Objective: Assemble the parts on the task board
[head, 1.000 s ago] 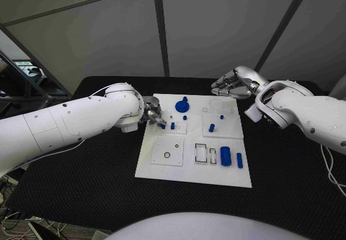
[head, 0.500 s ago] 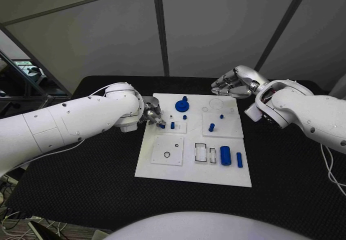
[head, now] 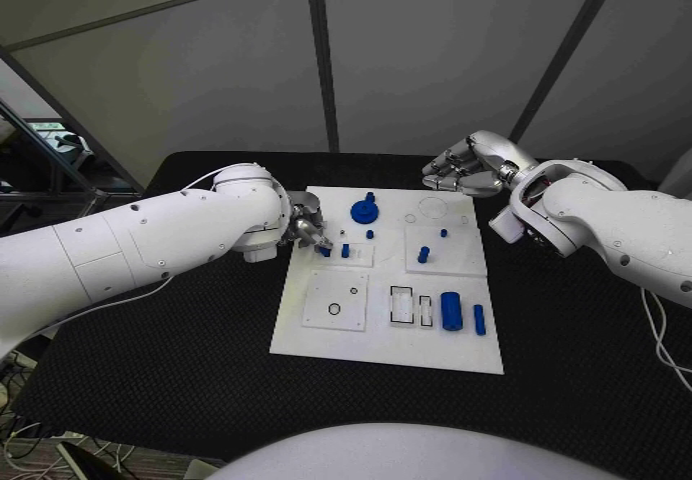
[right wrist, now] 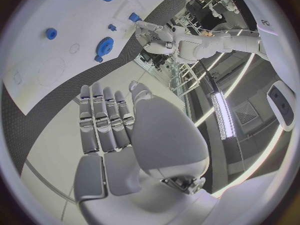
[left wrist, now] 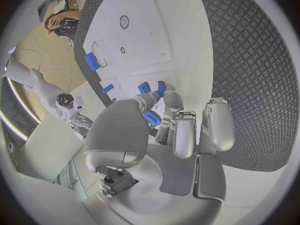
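Observation:
The white task board (head: 387,345) lies mid-table. My left hand (head: 306,228) hovers at its left edge, thumb and fingertips (left wrist: 170,97) drawn together right at two small blue parts (head: 325,252) (left wrist: 161,88) on a raised plate. Whether it grips one is hidden. The blue gear (head: 364,212) stands just beyond that hand. Blue pegs (head: 424,255) stand on the right plate, and a blue cylinder (head: 451,311) lies near the front. My right hand (head: 464,170) hangs off the board's far right corner, fingers (right wrist: 103,117) stretched side by side, holding nothing.
Black matting (head: 173,350) surrounds the board with free room on every side. A plate with two round holes sits in the board's front half. The right wrist view shows the gear (right wrist: 106,45) and the board (right wrist: 37,60).
My left arm has shifted very slightly while its hand stays at the same two small parts. The right hand and the parts have not moved.

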